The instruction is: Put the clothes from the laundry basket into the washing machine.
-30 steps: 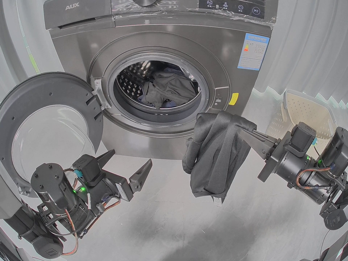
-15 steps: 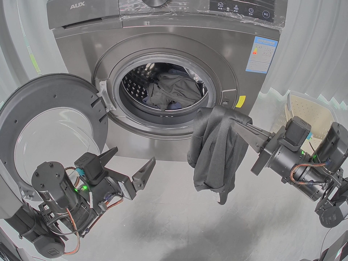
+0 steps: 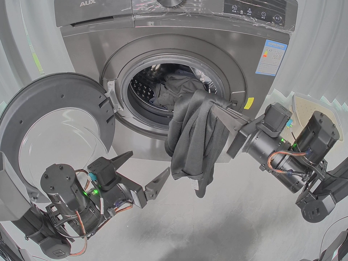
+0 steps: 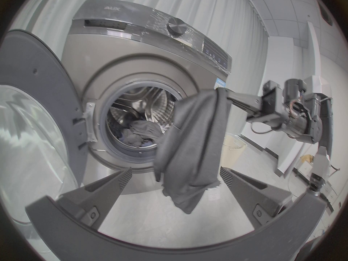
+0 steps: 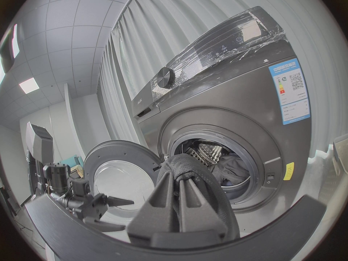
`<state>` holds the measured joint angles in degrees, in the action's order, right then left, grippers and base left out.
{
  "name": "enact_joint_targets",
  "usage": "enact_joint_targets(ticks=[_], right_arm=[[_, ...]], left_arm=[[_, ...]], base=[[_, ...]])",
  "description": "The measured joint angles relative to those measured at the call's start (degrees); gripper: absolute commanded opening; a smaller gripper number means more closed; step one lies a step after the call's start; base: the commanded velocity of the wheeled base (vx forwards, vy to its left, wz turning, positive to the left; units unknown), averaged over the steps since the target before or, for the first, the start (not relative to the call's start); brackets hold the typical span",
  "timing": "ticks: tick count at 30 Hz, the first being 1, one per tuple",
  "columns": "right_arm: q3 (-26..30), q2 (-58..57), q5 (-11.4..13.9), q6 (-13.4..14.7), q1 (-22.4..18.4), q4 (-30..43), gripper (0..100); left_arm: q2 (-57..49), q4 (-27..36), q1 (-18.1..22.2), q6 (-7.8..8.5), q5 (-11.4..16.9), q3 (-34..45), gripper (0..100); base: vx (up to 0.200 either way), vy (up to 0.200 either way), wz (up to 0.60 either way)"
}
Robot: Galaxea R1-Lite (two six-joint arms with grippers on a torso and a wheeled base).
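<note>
We see our right claw [image 3: 216,107] clamped together on a dark grey garment [image 3: 194,135]. It pinches the top fold, so the cloth hangs free above the floor [image 3: 235,218]. The garment hangs in front of the washing machine [image 3: 174,37], across the five o'clock part of its round opening. We cannot tell whether the top fold is past the rim. Inside the drum lies a heap of clothes [image 3: 174,87]. The door [image 3: 58,91] stands swung wide at nine o'clock from the opening. Our left claw [image 3: 149,162] sits low at seven o'clock from the opening, its fingers spread apart and holding nothing, near the door's lower edge. The laundry basket [image 3: 306,104], cream and perforated, stands at three o'clock from the machine, partly behind our right arm.
</note>
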<state>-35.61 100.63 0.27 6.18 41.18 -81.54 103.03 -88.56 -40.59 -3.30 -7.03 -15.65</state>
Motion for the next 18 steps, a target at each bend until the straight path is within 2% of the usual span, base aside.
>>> enact_joint_targets(ticks=[7,18], right_arm=[[-3.3,2.8,-0.8,0.2,0.6,-0.3,0],[-4.3,4.4,-1.0,0.2,1.6,-0.3,0]], left_arm=[[3.7,0.0,-0.3,0.05,4.2,-1.2,100],[9.4,-0.1,-0.3,-0.35,7.0,-8.1,100]], base=[[0.000,0.000,0.00],[0.000,0.000,0.00]])
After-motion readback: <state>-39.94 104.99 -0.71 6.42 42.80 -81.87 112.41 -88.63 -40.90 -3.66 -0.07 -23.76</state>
